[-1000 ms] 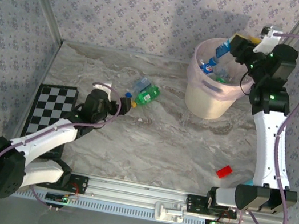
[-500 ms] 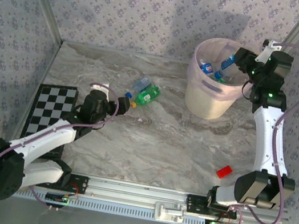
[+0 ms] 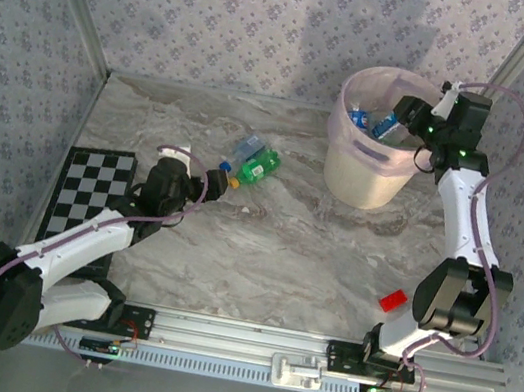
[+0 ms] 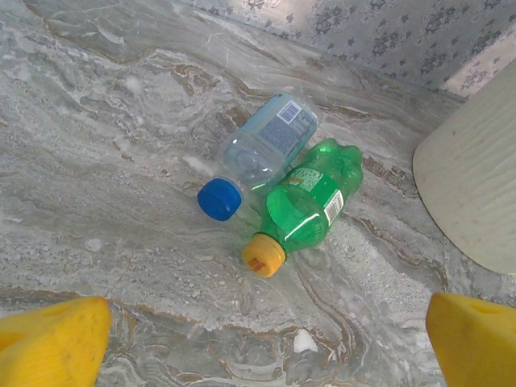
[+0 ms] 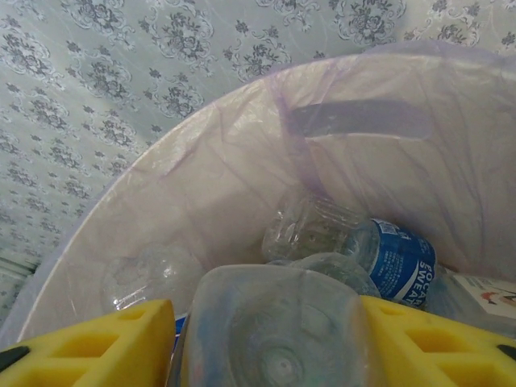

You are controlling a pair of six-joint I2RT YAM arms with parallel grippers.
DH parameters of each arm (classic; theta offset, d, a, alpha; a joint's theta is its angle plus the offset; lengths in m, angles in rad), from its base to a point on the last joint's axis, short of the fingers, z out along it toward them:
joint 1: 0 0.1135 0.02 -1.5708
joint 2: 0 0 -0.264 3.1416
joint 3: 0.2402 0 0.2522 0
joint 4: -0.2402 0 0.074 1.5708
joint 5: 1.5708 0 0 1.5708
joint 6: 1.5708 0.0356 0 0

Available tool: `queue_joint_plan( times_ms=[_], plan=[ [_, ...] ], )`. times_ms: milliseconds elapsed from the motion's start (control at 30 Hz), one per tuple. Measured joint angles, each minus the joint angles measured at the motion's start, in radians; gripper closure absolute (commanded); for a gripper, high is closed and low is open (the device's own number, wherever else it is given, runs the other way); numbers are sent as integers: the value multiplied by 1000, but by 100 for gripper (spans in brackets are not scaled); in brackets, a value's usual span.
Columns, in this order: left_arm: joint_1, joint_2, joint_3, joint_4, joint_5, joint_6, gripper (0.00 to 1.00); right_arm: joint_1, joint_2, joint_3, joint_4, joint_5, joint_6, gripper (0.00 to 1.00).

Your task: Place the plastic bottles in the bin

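Two plastic bottles lie tipped over and touching on the marble-patterned table (image 4: 121, 121): a blue-capped bottle (image 4: 262, 149) with a pale label and a green bottle (image 4: 310, 201) with an orange cap. Both have their caps turned toward my left arm. My left gripper (image 4: 266, 343) hangs just short of the pair, jaws spread wide with nothing between them, its yellow fingers (image 4: 52, 343) framing the two from the near side.

Across the table, my right gripper (image 5: 266, 347) reaches over the rim of the pink bin (image 5: 201, 185). A clear bottle (image 5: 278, 314) sits between its pads, base toward the wrist camera. The bottle is close against both pads, but I cannot tell whether they are clamping it or have let go. Under it, inside the bin, are several more bottles, among them a blue-labelled bottle (image 5: 399, 258).

I judge the step in hand to be the drop — the clear bottle is already over the bin's mouth, so that side needs only open jaws and a lift clear of the rim. The next pick looks like the left arm's. Because the two bottles touch, I would take the green one first: come down across its body, close, and carry it to the bin, which stands well apart to the right. The likely snag is a round bottle rolling away, or the blue-capped one being nudged as the fingers descend.
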Motion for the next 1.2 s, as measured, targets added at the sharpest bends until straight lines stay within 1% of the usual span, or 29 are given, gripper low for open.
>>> queue_joint_plan(
  times_ms=[67, 100, 133, 433, 633, 767, 867, 967, 1200],
  plan=[
    [0, -2, 0, -7, 0, -2, 0, 0, 3, 8, -8, 7, -2, 23],
    [0, -2, 0, -8, 0, -2, 0, 0, 5, 14, -15, 14, -5, 3],
    [0, -4, -2, -9, 0, -3, 0, 0, 6, 19, -19, 20, -2, 0],
    [5, -21, -16, -16, -8, -2, 0, 3, 5, 161, -72, 124, -49, 0],
    [33, -4, -14, -8, -5, 14, 0, 40, -59, 164, -85, 165, -73, 0],
    [67, 80, 30, -14, 44, 53, 0, 80, -134, 114, -82, 149, -72, 0],
    [82, 155, 97, -28, 100, 92, 0, 126, -200, 33, -63, 134, -72, 0],
    [88, 230, 176, -39, 154, 132, 1, 198, -253, -52, -50, 130, -71, 0],
    [88, 394, 319, -82, 250, 205, 5, 386, -297, -184, -39, 127, -72, 0]
  ],
)
